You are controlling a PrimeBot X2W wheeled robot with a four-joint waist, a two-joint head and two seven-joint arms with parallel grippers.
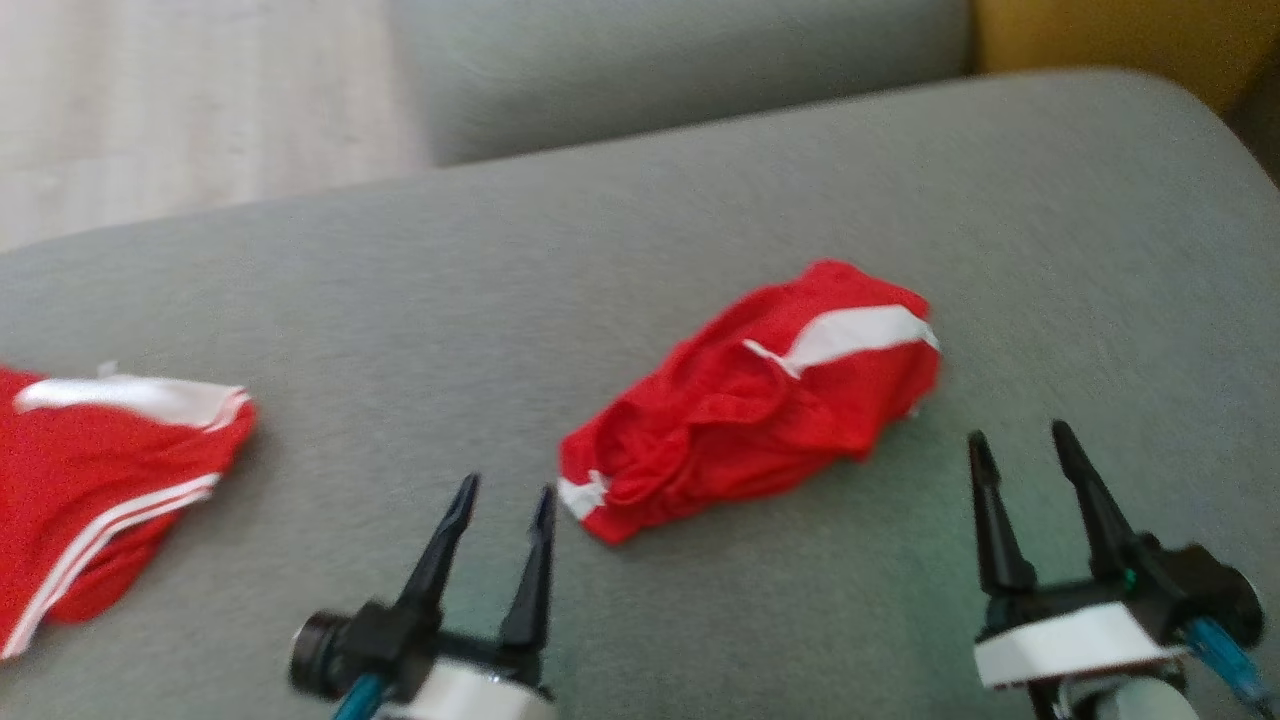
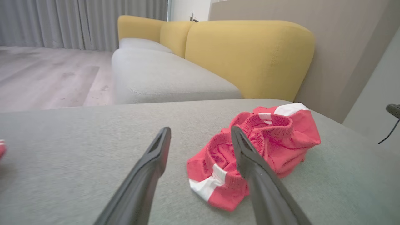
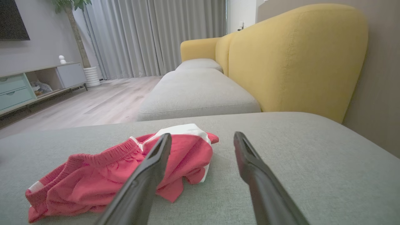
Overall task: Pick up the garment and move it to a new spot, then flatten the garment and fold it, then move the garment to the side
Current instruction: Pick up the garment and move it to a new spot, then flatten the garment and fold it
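From the head view, the crumpled red fabric garment with white stripes [image 1: 750, 400] lies bunched in a heap on the grey upholstered sofa cushion [image 1: 640, 230], between the two grippers and a little beyond them. The left gripper [image 1: 506, 492] hovers just beside the heap's near-left corner, its two dark fingers spread and empty. The right gripper [image 1: 1020, 437] stands off the heap's right end, fingers likewise parted and holding nothing. A second red garment with white stripes [image 1: 100, 470] lies flatter, well apart at the left edge, probably set aside there. In the left wrist view the spread fingers frame the gathered waistband end of the heap, seemingly clear of the cloth, which would suit a fresh grasp there. In the right wrist view the heap sits left of the open fingers, with the yellow padded backrest [image 3: 297, 56] behind. Judging by the wrinkles, flattening is not yet done.
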